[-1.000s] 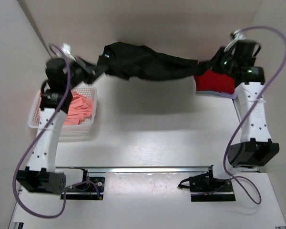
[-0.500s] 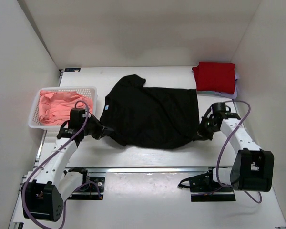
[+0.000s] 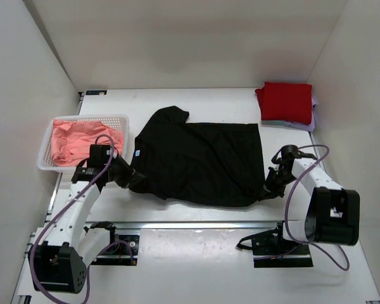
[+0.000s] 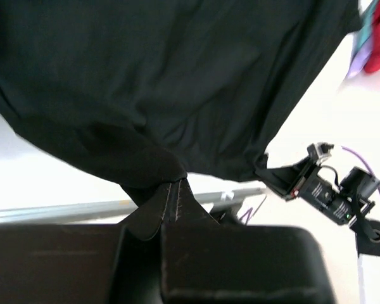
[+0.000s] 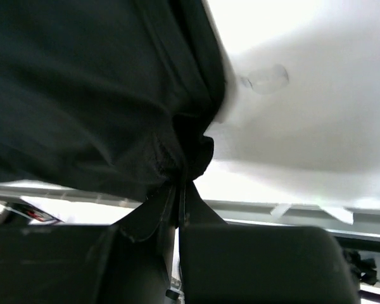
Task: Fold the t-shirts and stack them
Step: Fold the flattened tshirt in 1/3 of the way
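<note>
The black t-shirt (image 3: 199,161) lies spread across the middle of the table, one sleeve pointing to the far left. My left gripper (image 3: 132,180) is shut on its near left corner (image 4: 139,158). My right gripper (image 3: 268,190) is shut on its near right corner (image 5: 177,152). The right one holds the cloth low, close to the table, the left one higher. A folded red t-shirt (image 3: 285,102) lies on a pale lilac one (image 3: 307,125) at the far right. Salmon-pink t-shirts (image 3: 82,140) fill the basket.
A white mesh basket (image 3: 48,166) stands at the left edge. Walls close in the table on the left, back and right. A metal rail (image 3: 196,224) runs along the near edge by the arm bases.
Both grippers came down from high at the back and drew the black t-shirt toward the near edge. It went from hanging bunched between them to lying spread flat.
</note>
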Robot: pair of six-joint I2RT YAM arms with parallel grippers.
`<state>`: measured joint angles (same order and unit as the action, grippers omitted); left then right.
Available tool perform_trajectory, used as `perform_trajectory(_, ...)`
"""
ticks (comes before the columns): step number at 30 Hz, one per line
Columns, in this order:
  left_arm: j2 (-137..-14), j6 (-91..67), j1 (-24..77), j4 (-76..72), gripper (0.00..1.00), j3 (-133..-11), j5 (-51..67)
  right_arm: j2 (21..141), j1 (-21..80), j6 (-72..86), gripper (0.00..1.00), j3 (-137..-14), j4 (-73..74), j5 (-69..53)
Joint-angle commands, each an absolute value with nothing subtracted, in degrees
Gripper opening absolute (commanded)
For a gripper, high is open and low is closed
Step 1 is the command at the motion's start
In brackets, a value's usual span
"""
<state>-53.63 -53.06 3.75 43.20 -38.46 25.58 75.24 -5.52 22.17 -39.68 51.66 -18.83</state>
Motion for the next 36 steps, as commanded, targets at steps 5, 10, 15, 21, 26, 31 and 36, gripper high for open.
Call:
perform_trajectory(5,-60.55,-52.12,0.36,38.59,0.00,-42.97,22.94,84.54,-6.24,21.27,0.00,-51.49,48.43,-18.98)
perform_trajectory(10,-66.96,-51.07,0.09,36.30,0.00,-46.31,21.88,91.30,-5.71,20.66,0.00,-57.39,48.78,-19.34)
perform_trajectory(15,-72.77,-51.33,-1.76,33.67,0.00,-50.62,21.19,96.32,-5.89,19.96,0.01,-62.39,49.39,-19.24)
perform_trajectory(21,-79.35,-51.33,-2.02,33.49,0.00,-55.72,20.22,100.89,-6.76,19.69,0.00,-66.70,49.39,-19.68)
perform_trajectory(26,-82.88,-50.98,-2.72,30.33,0.08,-57.48,21.35,103.80,-7.29,19.95,0.25,-69.35,48.52,-21.00)
perform_trajectory(31,-86.48,-52.55,-2.55,25.76,0.47,-59.94,24.87,101.43,-7.03,22.32,0.41,-73.12,45.97,-19.60)
perform_trajectory(36,-89.64,-53.26,-0.62,24.00,0.44,-65.12,26.28,99.15,-5.28,21.80,0.42,-74.97,43.60,-16.71)
